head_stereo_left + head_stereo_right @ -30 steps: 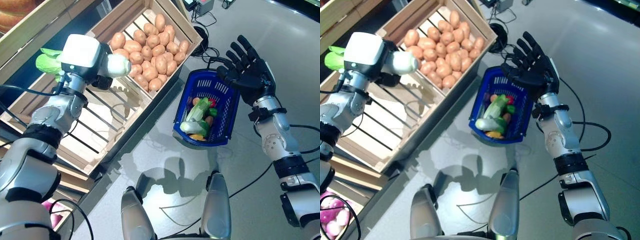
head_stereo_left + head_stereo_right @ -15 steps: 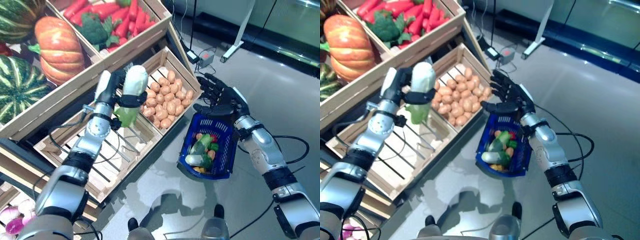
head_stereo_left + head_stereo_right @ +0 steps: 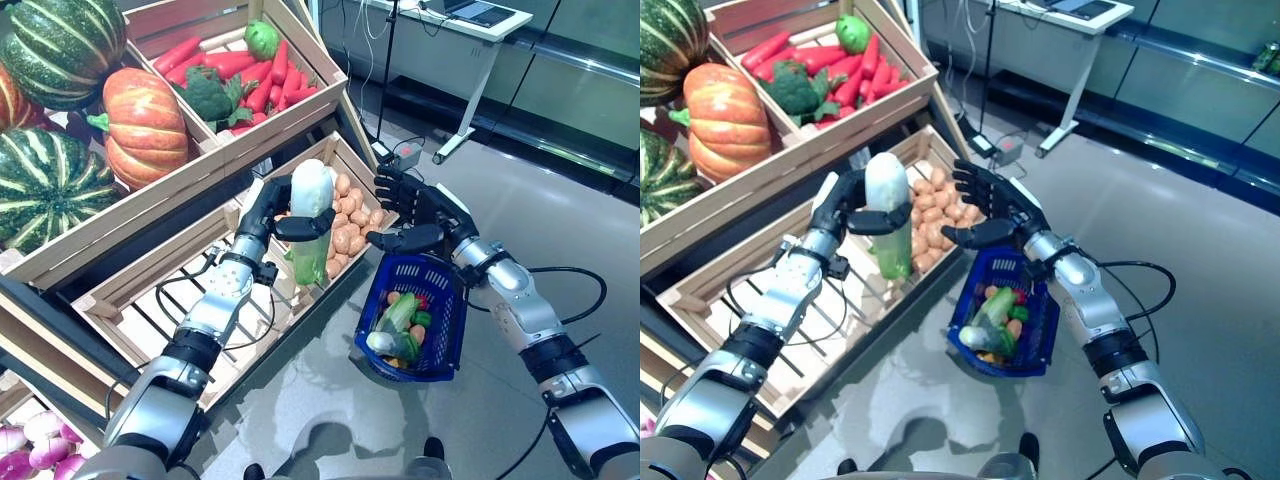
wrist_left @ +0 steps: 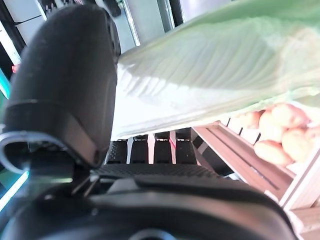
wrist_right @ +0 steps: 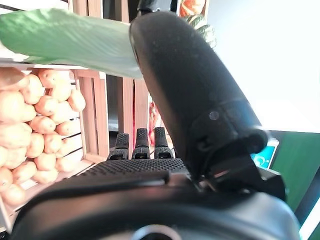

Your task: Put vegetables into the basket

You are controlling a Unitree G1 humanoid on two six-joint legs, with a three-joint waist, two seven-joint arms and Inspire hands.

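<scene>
My left hand (image 3: 266, 206) is shut on a long white and pale green leafy vegetable (image 3: 311, 216), held upright above the crate's front edge, just left of the basket. It also shows in the left wrist view (image 4: 215, 75), pinched under the thumb (image 4: 65, 75). The blue plastic basket (image 3: 441, 346) stands on the floor with green-white, red and orange vegetables (image 3: 398, 318) in it. My right hand (image 3: 421, 208) is open above the basket's far rim, fingers straight, facing the vegetable. In the right wrist view the vegetable's green leaf (image 5: 65, 40) shows past that hand's thumb (image 5: 190, 90).
A wooden stand with slanted crates (image 3: 215, 160) fills the left side. The potato crate (image 3: 352, 205) is right beside the basket. A white table (image 3: 470, 20) and cables (image 3: 400, 150) are on the floor at the back. Grey floor lies to the right.
The camera has tilted up. My left hand has carried the vegetable to the right, closer to the basket and my right hand. The right hand stays open by the basket's far rim.
</scene>
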